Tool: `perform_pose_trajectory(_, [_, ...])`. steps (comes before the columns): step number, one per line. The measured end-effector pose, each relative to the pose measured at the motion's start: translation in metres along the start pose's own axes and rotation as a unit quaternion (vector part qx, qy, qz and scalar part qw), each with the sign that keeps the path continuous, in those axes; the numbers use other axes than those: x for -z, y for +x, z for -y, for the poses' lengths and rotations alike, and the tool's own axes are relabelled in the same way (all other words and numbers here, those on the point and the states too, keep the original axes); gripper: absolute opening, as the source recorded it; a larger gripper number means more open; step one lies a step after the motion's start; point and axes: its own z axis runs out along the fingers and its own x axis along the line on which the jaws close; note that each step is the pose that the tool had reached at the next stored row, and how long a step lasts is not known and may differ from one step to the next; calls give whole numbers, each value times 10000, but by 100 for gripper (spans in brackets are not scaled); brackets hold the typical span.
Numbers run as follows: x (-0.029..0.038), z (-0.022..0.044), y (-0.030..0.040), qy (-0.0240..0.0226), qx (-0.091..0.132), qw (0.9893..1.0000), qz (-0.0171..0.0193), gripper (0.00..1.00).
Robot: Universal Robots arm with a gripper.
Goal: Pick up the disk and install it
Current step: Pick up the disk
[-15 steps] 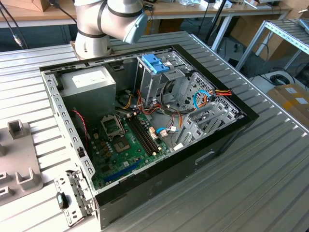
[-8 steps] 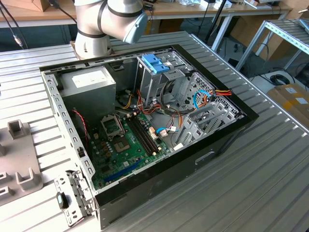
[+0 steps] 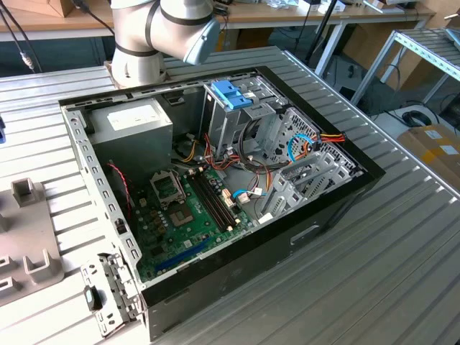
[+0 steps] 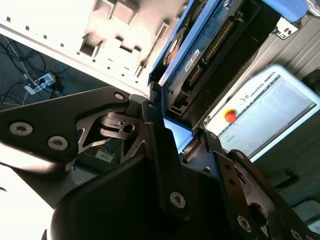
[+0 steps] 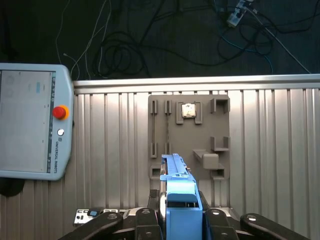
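Note:
The disk (image 5: 178, 192) stands edge-on between my gripper's (image 5: 180, 212) black fingers, with its light-blue carrier frame facing the first wrist camera. In the second wrist view the disk (image 4: 215, 45) shows its dark underside, connector and blue frame edge, and the gripper (image 4: 182, 127) is shut on its lower end. It hangs in the air above the slatted metal table (image 5: 115, 165). In the exterior view, the open computer case (image 3: 345, 194) lies on its side with the arm's grey elbow (image 3: 172, 25) above its far end.
A bare blue bracket (image 3: 231, 93) sits on top of the drive cage. A grey power supply box (image 3: 133, 122) and green motherboard (image 3: 187, 215) fill the case. A grey fixture plate (image 5: 190, 135) and a teach pendant (image 5: 30, 125) lie on the table below the gripper.

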Motion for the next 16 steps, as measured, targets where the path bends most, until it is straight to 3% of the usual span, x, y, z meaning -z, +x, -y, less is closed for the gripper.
perform_pose_trajectory(16, [-5,63,-2,0,0,10000,-9,37])
